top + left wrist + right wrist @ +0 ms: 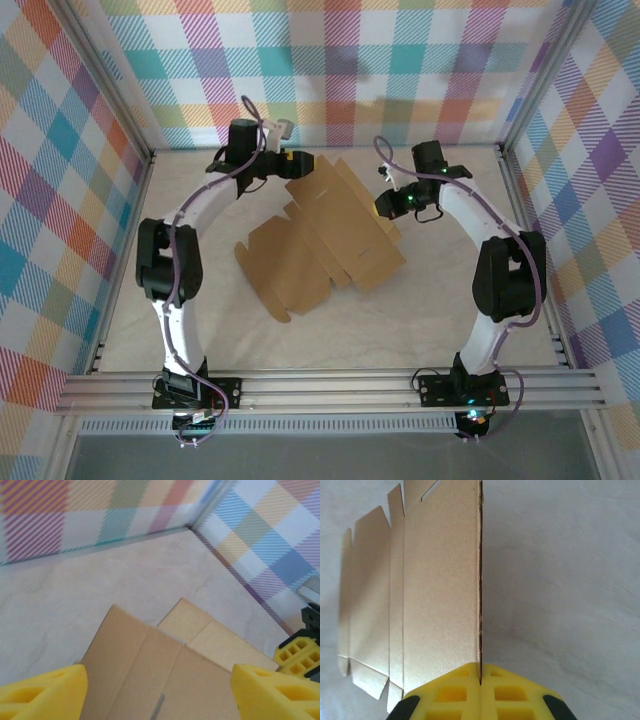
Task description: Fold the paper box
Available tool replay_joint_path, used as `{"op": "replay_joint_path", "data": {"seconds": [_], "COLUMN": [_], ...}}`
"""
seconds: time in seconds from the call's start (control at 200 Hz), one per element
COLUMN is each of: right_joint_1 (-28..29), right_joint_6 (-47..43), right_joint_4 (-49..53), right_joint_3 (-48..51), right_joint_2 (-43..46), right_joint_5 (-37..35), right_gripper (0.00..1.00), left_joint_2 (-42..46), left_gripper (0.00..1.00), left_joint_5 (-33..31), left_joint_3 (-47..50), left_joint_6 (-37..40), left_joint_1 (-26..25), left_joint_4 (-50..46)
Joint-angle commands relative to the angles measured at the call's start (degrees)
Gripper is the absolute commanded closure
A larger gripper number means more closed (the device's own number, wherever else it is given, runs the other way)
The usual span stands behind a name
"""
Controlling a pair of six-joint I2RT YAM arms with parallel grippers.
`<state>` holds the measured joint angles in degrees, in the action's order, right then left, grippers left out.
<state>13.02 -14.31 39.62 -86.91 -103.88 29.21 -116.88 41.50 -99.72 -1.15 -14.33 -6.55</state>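
Brown paper box point(320, 235) unfolded, right claw point(480, 676) pinching its edge

The left white-and-black arm point(200, 205) bends inward, and its yellow-fingered left gripper point(159, 677) has the jaws wide apart. The right white-and-black arm point(470, 215) bends inward too. Its yellow right gripper point(480, 675) is pressed together on the edge of the brown cardboard sheet point(440, 580).

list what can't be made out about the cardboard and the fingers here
- Top view: where the right fingers hold the brown corrugated cardboard sheet, hidden under the black wrist.
- Left wrist view: whether the yellow left fingers touch the sheet; the bottom edge cuts both off.
- Right wrist view: the sheet's far end, cut off by the top edge.
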Motion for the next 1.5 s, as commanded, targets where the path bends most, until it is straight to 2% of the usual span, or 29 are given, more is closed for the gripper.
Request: {"op": "replay_joint_path", "data": {"seconds": [0.0, 0.105, 0.265, 0.375, 0.755, 0.86, 0.965, 1.105, 1.295, 1.495], "right_joint_1": [-1.05, -2.0, -2.47, -2.78, -3.15, -3.17, -3.16, -3.17, -3.13, -3.15], "right_joint_6": [-3.25, -3.77, -4.45, -4.48, -5.25, -5.95, -6.4, -6.97, -6.26, -5.82], "right_joint_4": [5.22, 7.22, 9.52, 10.2, 12.18, 13.25, 13.65, 14.31, 13.21, 12.69], "right_joint_3": [-2.7, -3.83, -5.26, -5.96, -7.9, -8.12, -7.94, -8.03, -7.53, -7.06], "right_joint_2": [-1.94, -2.82, -4.04, -4.79, -5.64, -5.72, -5.73, -5.64, -5.2, -4.98], "right_joint_5": [9.59, 13.53, 16.23, 18.05, 21.06, 21.62, 22.32, 23.75, 24.1, 23.61], "right_gripper": [1.0, 1.0, 1.0, 1.0, 1.0, 1.0, 1.0, 1.0, 1.0, 1.0], "left_joint_2": [-5.23, -8.97, -12.92, -15.36, -24.33, -24.79, -24.76, -24.95, -25.0, -24.69], "left_gripper": [0.25, 0.26, 0.27, 0.31, 0.31, 0.34, 0.29, 0.28, 0.39, 0.55], "left_joint_5": [11.59, 15.72, 21.16, 22.39, 23.49, 25.51, 25.43, 27.91, 29.65, 29.61], "left_joint_3": [-9.04, -16.19, -23.63, -27.41, -42.36, -42.81, -42.81, -42.83, -42.82, -42.82], "left_joint_6": [13.38, 23.09, 28.45, 29.86, 30.77, 30.98, 31.03, 31.0, 33.64, 37.01], "left_joint_1": [0.14, -0.42, -0.44, -0.37, -0.46, -0.68, -0.97, -1.19, -2.01, -2.86], "left_joint_4": [-12.48, -23.08, -30.8, -33.57, -38.83, -39.31, -39.84, -40.29, -43.87, -48.09]}}
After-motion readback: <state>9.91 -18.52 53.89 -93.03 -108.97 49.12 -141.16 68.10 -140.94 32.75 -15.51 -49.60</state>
